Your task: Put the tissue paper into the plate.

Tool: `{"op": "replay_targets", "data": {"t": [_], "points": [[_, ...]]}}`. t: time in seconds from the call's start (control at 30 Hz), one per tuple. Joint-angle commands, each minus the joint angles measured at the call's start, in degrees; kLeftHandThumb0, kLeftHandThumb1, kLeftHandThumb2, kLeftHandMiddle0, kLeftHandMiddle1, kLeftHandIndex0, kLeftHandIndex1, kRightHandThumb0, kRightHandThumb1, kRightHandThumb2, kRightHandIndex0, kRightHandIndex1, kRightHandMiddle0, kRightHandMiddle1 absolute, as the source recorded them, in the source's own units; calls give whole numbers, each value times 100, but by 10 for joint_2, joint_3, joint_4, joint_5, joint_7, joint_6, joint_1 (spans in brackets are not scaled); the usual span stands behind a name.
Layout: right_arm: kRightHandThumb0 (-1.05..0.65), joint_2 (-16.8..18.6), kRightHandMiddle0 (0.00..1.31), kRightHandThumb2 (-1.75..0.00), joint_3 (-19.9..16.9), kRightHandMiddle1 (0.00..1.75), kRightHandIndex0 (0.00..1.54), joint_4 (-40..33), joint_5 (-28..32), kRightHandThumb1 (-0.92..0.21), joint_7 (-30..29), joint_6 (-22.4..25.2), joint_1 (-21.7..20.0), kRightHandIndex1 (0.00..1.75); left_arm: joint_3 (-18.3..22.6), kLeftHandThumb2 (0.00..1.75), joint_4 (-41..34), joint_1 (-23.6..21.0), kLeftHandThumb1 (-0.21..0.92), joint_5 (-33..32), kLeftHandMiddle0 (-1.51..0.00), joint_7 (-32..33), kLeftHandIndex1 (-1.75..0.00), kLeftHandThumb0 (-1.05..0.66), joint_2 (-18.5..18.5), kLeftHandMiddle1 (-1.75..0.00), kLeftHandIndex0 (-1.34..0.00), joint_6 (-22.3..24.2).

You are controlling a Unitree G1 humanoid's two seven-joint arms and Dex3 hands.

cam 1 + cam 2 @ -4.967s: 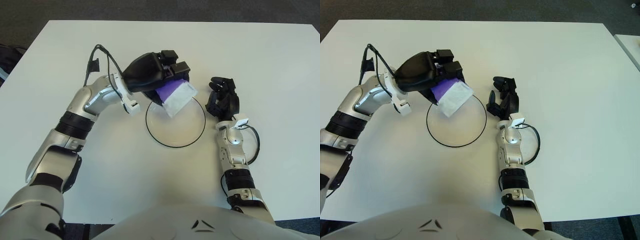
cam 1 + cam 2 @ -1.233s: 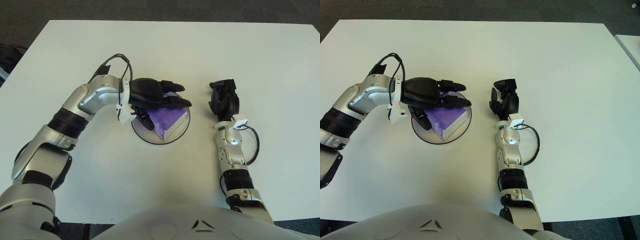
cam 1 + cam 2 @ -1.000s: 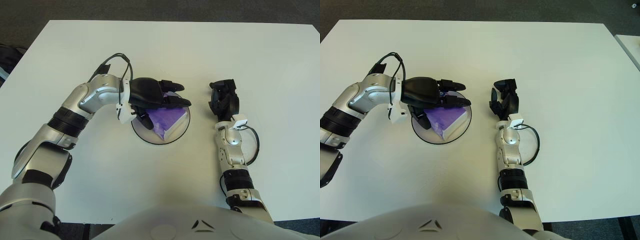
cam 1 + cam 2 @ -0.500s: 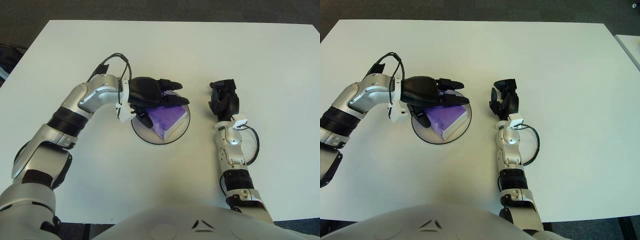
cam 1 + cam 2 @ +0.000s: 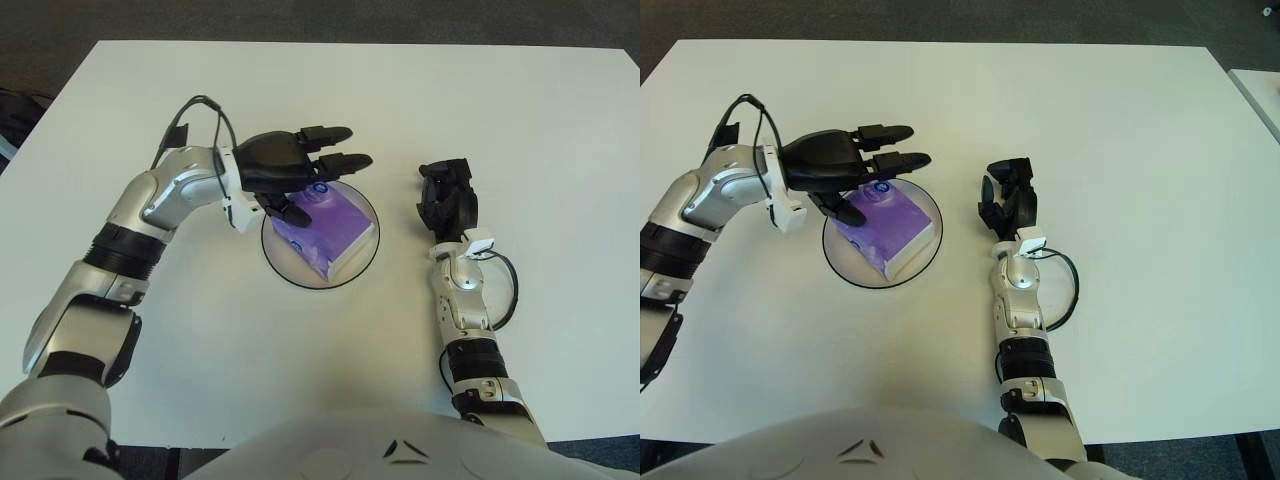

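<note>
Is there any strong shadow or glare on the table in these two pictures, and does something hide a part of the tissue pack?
In the left eye view, the white table is evenly lit, with no hard glare. The open left hand covers only the far left corner of the tissue pack in the plate. The right eye view shows the same soft light; the right hand casts only a faint shadow.

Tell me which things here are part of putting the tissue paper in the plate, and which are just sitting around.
Part of the job:
tissue pack, lying in the plate
plate
left hand, open above the plate's far edge

Just there:
right hand, parked to the right of the plate
white table
</note>
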Motion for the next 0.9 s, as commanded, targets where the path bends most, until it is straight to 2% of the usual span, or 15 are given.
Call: {"op": "replay_targets", "data": {"t": [0.0, 0.17, 0.33, 0.47, 0.67, 0.87], "points": [[-35, 3, 18, -52, -4, 175, 27, 60, 8, -92, 3, 63, 57, 98, 21, 102, 25, 29, 92, -12, 0, 59, 0, -105, -23, 0, 0, -5], [-35, 2, 18, -52, -4, 175, 28, 63, 8, -92, 5, 62, 56, 99, 33, 102, 27, 47, 92, -42, 0, 87, 0, -104, -37, 0, 0, -3], [-35, 2, 18, -52, -6, 175, 29, 66, 6, -92, 4, 58, 55, 99, 43, 100, 25, 74, 92, -116, 0, 68, 0, -103, -47, 0, 0, 19], [-35, 3, 18, -52, -6, 175, 29, 67, 5, -92, 1, 60, 53, 99, 47, 100, 117, 76, 92, -149, 0, 76, 0, -100, -48, 0, 0, -22], [-35, 3, 18, -52, -7, 175, 29, 65, 7, -92, 1, 64, 54, 99, 52, 102, 170, 64, 92, -196, 0, 77, 0, -96, -69, 0, 0, -65], [-35, 2, 18, -52, -8, 175, 29, 66, 6, -92, 0, 65, 53, 99, 55, 100, 222, 51, 92, -278, 0, 41, 0, -91, -88, 0, 0, -106]]}}
